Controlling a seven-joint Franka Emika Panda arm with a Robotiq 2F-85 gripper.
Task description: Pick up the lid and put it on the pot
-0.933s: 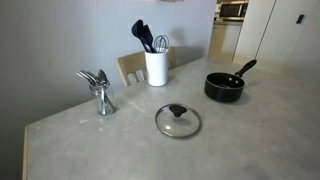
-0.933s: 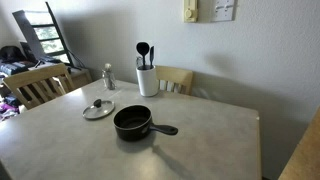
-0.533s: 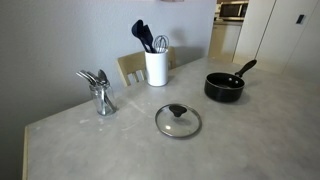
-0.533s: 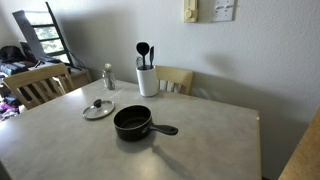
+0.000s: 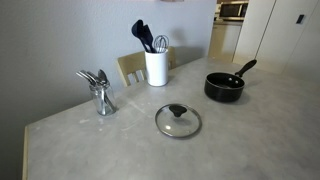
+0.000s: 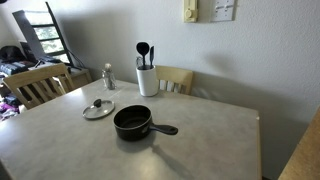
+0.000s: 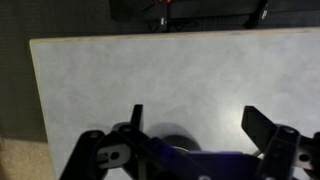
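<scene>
The lid (image 5: 178, 121) is a clear glass disc with a metal rim and a black knob. It lies flat on the grey table in both exterior views (image 6: 98, 108). The pot (image 5: 224, 86) is a small black saucepan with a long handle, standing apart from the lid (image 6: 133, 123). The arm does not show in either exterior view. In the wrist view my gripper (image 7: 200, 122) is open and empty, high above a bare part of the table. A dark round shape under the jaws cannot be identified. Lid and pot do not clearly show in the wrist view.
A white utensil holder (image 5: 156, 66) with black utensils stands at the back of the table (image 6: 147, 80). A glass cutlery holder (image 5: 101, 98) stands near the lid. Wooden chairs (image 6: 40, 85) stand at the table's far sides. The table edge (image 7: 38, 90) shows in the wrist view.
</scene>
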